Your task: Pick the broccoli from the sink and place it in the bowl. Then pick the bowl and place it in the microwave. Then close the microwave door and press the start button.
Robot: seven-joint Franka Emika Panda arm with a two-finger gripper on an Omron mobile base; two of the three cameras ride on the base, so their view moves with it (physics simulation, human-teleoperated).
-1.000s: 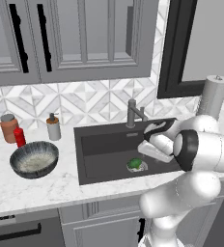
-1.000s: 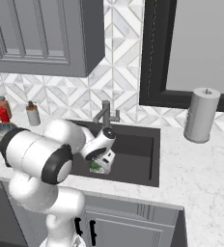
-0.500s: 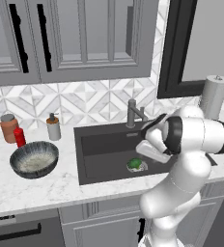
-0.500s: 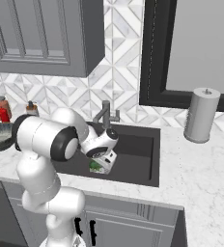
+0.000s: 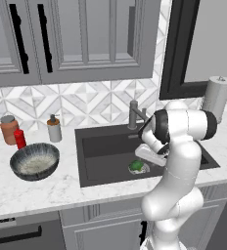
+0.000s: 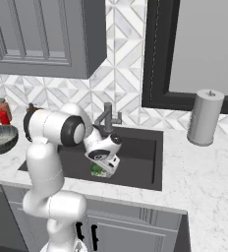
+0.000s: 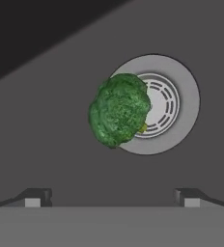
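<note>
Right now my gripper (image 7: 112,195) hangs wide open above the broccoli (image 7: 119,109), which lies over the sink (image 5: 98,146) drain (image 7: 162,103). Looks light, bumpy, slightly springy; I'd pinch across its middle.

Grey panelled wall cabinets (image 5: 76,41) with black vertical handles (image 5: 46,38) hang above a backsplash (image 5: 86,105) of white and grey geometric tiles; a white marble counter (image 5: 42,188) runs below, over grey base cabinets (image 6: 130,229); a black-framed window (image 6: 194,54) sits to the right; a paper towel roll (image 6: 204,117) stands upright on the counter beneath it; light is even and soft.
</note>
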